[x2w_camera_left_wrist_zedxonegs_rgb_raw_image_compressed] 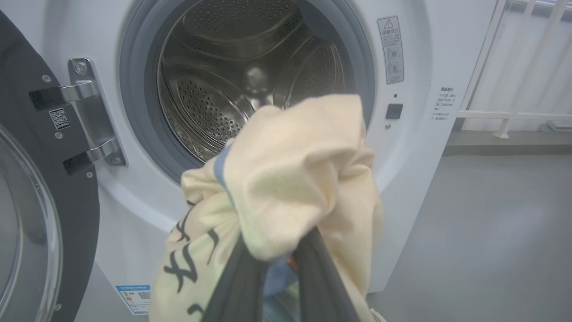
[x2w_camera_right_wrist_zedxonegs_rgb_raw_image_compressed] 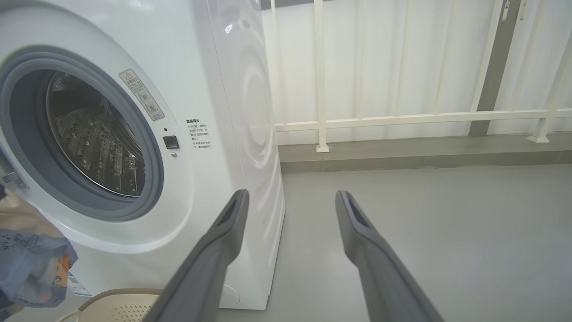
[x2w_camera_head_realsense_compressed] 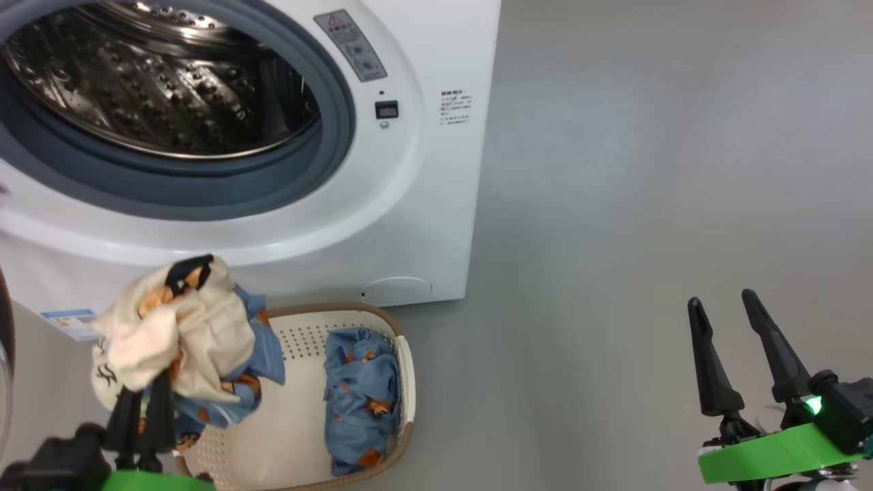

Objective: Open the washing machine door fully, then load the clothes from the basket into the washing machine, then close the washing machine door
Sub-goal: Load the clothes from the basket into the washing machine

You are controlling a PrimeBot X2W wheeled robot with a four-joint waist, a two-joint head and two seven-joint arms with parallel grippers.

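Pose: left hand [x2w_camera_head_realsense_compressed: 143,389] at lower left of head view, fingers pointing up-frame, raised over left end of basket [x2w_camera_head_realsense_compressed: 404,361]. Clenched on cream-and-blue bundle [x2w_camera_head_realsense_compressed: 184,327] of clothes, fabric draped over fingertips. In left wrist view, same bundle w/ black letters at lower centre, in front of open drum [x2w_camera_left_wrist_zedxonegs_rgb_raw_image_compressed: 241,76] of washing machine [x2w_camera_left_wrist_zedxonegs_rgb_raw_image_compressed: 415,156]. Door [x2w_camera_left_wrist_zedxonegs_rgb_raw_image_compressed: 27,116] standing wide open at left edge, hinge visible. Second bundle [x2w_camera_head_realsense_compressed: 361,395], blue w/ bears, lying in right half of basket, apart from left hand. Right hand [x2w_camera_head_realsense_compressed: 721,300] at lower right, fingers up-frame, above bare floor [x2w_camera_head_realsense_compressed: 648,170]. Spread wide, holding nothing, touching nothing. Well apart from basket & machine.
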